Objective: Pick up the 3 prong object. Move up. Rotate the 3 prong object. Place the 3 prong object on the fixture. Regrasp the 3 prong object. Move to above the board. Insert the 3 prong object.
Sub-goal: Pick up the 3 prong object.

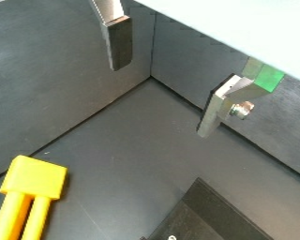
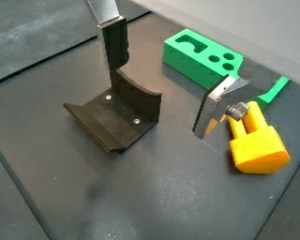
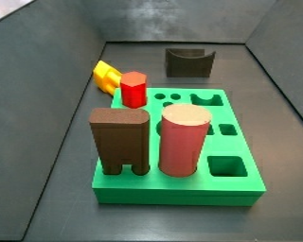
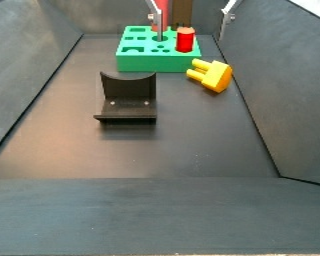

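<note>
The yellow-orange 3 prong object (image 4: 210, 73) lies on the dark floor beside the green board (image 4: 136, 50), and shows in both wrist views (image 1: 27, 192) (image 2: 255, 141). The dark fixture (image 4: 125, 97) stands on the floor away from the board (image 2: 115, 117). My gripper (image 2: 163, 80) hangs open well above the floor, with nothing between its fingers (image 1: 119, 42). In a side view only its fingertips show at the top edge, gripper (image 4: 192, 10). The other side view shows the 3 prong object (image 3: 107, 76) behind the board (image 3: 237, 142), and the fixture (image 3: 188, 61) further back.
On the board stand a red hexagonal peg (image 3: 133, 90), a tall brown arch block (image 3: 118, 140) and a pink cylinder (image 3: 185, 140). Sloping dark walls (image 4: 43, 70) enclose the floor on all sides.
</note>
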Motion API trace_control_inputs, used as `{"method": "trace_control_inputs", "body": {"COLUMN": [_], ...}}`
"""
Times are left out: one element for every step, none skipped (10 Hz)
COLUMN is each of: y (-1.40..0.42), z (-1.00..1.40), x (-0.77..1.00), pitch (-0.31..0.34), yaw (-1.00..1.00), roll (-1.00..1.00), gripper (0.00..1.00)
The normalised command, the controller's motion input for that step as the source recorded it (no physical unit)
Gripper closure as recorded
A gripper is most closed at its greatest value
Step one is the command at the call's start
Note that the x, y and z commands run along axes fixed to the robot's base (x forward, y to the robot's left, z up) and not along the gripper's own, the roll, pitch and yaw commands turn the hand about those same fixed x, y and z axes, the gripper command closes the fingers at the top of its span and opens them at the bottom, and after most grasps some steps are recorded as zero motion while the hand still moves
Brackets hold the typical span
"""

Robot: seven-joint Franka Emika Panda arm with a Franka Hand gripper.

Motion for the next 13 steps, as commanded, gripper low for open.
{"method": "trace_control_inputs", "body": {"y": [0.00, -0.05, -0.45, -0.34, -0.34, -0.37, -0.41, -0.45, -0.52, -0.54, -0.52, -0.53, -0.52], "z": [0.00, -0.05, -0.04, -0.29, -0.39, -0.43, -0.49, -0.49, -0.46, -0.42, -0.44, -0.43, -0.43], "x": [0.00, 0.01, -0.02, -0.45, -0.35, -0.25, -0.27, -0.33, -0.38, -0.35, -0.39, -0.37, -0.38], "pitch": [0.013, 0.000, -0.010, -0.124, -0.133, -0.040, -0.050, -0.106, -0.160, -0.167, -0.194, -0.194, -0.196], "yaw": [0.00, 0.00, 0.27, 0.69, 0.83, 0.84, 0.80, 0.75, 0.68, 0.67, 0.67, 0.68, 0.67], "roll": [0.00, -0.03, 0.07, 0.28, 0.13, 0.11, 0.12, 0.14, 0.15, 0.14, 0.15, 0.14, 0.14], "gripper": [0.00, 0.00, 0.00, 0.00, 0.00, 0.00, 0.00, 0.00, 0.00, 0.00, 0.00, 0.00, 0.00]}}
